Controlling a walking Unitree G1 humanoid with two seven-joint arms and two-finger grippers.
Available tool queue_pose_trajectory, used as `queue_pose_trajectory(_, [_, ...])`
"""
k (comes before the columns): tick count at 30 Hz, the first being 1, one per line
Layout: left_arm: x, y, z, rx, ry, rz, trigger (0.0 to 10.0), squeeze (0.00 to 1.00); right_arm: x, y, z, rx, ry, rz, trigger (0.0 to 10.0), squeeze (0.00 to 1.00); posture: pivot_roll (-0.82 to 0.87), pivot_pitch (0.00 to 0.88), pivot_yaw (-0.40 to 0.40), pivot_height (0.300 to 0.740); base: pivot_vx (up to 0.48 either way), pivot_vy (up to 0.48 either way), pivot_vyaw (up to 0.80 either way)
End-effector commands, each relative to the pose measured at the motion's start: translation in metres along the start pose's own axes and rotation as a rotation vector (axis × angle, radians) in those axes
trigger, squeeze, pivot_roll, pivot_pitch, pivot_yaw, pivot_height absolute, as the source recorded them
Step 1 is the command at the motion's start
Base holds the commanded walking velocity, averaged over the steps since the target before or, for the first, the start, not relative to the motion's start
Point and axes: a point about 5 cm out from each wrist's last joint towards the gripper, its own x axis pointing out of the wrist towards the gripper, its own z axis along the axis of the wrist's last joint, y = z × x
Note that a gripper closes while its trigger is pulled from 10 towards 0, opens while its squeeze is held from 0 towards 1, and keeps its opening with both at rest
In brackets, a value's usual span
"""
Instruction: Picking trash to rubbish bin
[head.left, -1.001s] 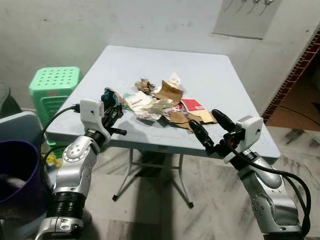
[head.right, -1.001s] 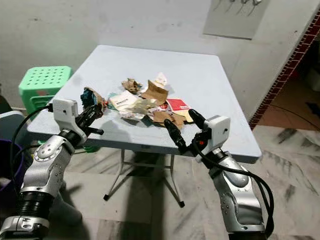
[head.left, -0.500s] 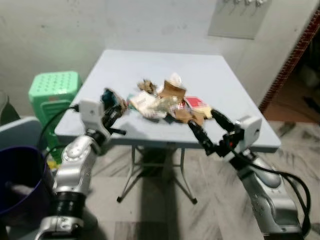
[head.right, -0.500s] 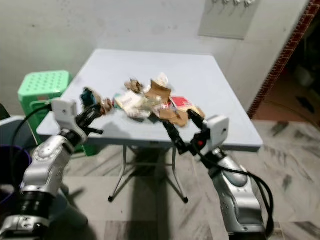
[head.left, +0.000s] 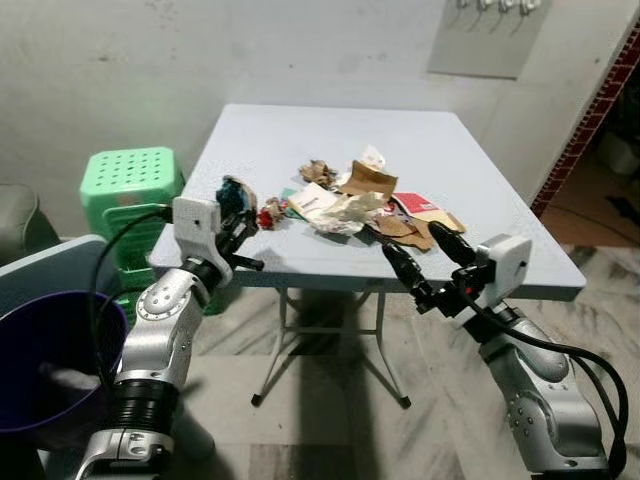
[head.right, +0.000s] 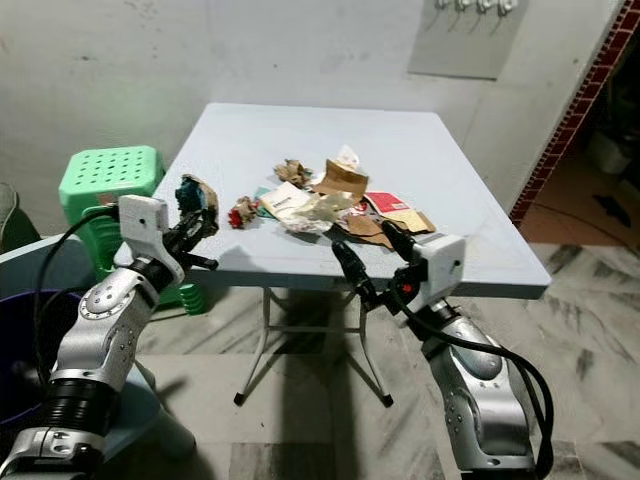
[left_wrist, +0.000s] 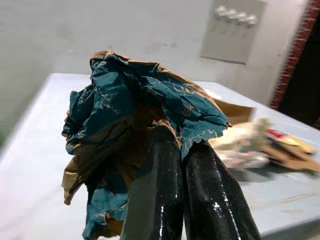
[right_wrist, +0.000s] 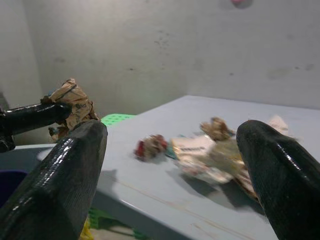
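Left wrist view: our left gripper has its two black fingers pressed together on a crumpled teal and brown wrapper, which bunches up just past our fingertips.
Left gripper place: we hold it at the near left corner of the grey table, with the wrapper above the table's edge.
Right gripper: our fingers stand wide apart around nothing; we hover at the table's near edge.
Trash pile: papers and cardboard scraps lie on the table just beyond our right gripper, and a small red crumpled scrap lies just beside our left gripper.
Rubbish bin: the purple bin stands on a light blue chair below and outward of our left arm.
Green stool: stands beyond the bin, beside the table.
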Motion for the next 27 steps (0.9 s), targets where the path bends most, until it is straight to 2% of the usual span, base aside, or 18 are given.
queue_pose_trajectory(1, [0.0027,-0.0031,0.002,-0.002,-0.005,-0.015,10.0,0.0,-0.002,-0.0029,0.0048,-0.011,-0.008,-0.004,10.0,0.0,-0.03,0.0,-0.032,0.74,0.0,0.292,0.0])
queue_pose_trajectory(10, [0.0023,-0.0039,-0.0001,0.008,0.009,-0.007,10.0,0.0,-0.0024,-0.0062,0.007,-0.022,-0.016,-0.02,10.0,0.0,-0.03,0.0,-0.033,0.74,0.0,0.065,0.0])
queue_pose_trajectory(27, [0.0007,-0.0028,-0.0023,0.018,0.025,0.007,10.0,0.0,-0.0038,-0.0078,0.0072,-0.035,-0.002,-0.016,10.0,0.0,-0.03,0.0,-0.04,0.74,0.0,0.0,0.79])
